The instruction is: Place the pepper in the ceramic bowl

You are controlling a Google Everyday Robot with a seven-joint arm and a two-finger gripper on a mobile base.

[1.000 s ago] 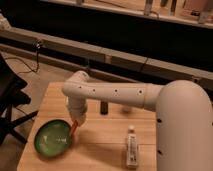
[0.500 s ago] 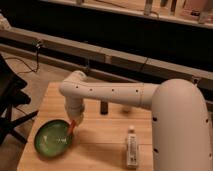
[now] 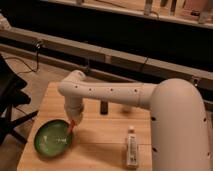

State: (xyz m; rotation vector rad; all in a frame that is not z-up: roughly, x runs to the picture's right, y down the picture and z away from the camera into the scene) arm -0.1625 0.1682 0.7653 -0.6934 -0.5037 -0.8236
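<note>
The ceramic bowl (image 3: 51, 138) is round, shallow and glossy green, and sits on the wooden table at the front left. The pepper (image 3: 71, 128) is a small orange-red sliver hanging tilted over the bowl's right rim, its tip pointing down into the bowl. My gripper (image 3: 74, 121) points down from the end of the white arm, directly above that rim, and is shut on the pepper's upper end. The wrist hides most of the gripper.
A white bottle (image 3: 131, 148) lies on its side at the table's front right. A small dark upright object (image 3: 104, 106) stands behind the arm near mid-table. The wooden table (image 3: 100, 150) ends close by at left and front; a dark chair (image 3: 10, 100) is beside it.
The arm has shifted slightly left, keeping the pepper over the bowl's right rim.
</note>
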